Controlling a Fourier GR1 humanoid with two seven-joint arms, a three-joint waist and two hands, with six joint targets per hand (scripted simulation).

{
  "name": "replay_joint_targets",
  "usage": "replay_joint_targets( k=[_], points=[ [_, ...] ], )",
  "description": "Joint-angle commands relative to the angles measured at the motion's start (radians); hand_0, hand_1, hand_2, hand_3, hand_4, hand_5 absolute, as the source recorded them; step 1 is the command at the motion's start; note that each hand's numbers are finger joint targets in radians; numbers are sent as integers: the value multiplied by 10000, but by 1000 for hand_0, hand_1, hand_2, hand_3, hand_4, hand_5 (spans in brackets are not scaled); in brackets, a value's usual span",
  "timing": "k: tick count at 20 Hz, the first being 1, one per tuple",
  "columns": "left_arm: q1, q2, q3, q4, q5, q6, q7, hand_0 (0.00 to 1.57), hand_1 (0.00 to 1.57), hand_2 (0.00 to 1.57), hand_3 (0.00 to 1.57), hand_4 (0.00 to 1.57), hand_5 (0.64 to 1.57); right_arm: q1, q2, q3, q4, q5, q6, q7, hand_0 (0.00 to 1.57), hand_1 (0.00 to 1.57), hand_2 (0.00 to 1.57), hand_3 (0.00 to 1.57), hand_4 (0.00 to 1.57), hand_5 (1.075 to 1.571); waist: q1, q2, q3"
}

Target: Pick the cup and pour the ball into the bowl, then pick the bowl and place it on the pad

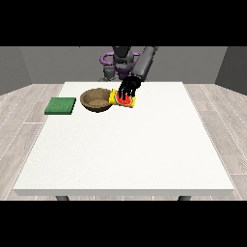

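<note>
While a green pad lies flat near the white table's far left edge, a brown bowl stands upright just to its right, a strip of bare tabletop between them; nothing lies between bowl and pad; grey plank floor shows on both sides of the table, grey walls behind. At the bowl's right rim sits the cup, yellow with a red band, tipped over on its side with one end turned toward the bowl and touching or almost touching the rim; which of the two cannot be told; the ball cannot be made out, neither in the cup nor in the bowl, whose hollow shows only brown. Over the cup comes the hand at the view's right, black, reaching down from a grey forearm that slants from the robot's shoulder toward the table's far middle; its dark fingers spread downward over the cup's top and side and curl round it, clamped on the cup, with red and yellow showing between them. Of the other hand nothing shows; only the torso, with a purple loop at its side, stands behind the table's far edge.
</note>
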Motion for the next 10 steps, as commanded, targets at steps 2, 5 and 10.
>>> replay_joint_targets(
  k=[2, 5, 10],
  points=[
    [-522, -944, -1707, 1135, -2264, -401, 1962, 1326, 1326, 1433, 1427, 979, 1480, 76, 190, 180, 698, 169, 23, -104, 0, 0, 0, 0, 378, 1565, 201, -698, 7],
    [-649, -1278, -2731, 1474, -3421, -850, 2543, 1438, 1438, 1523, 1543, 928, 1484, 732, 421, 245, 1150, 568, 123, -767, 0, 0, 0, 0, 381, 1566, 488, -1037, 15],
    [-1467, -1661, -4346, 2090, -5252, -2375, 3759, 1502, 1502, 1571, 1571, 1021, 1515, 608, 248, 151, 1673, 502, 125, -399, 0, 0, 0, 0, 383, 1566, 683, -1755, 5]
  ],
)
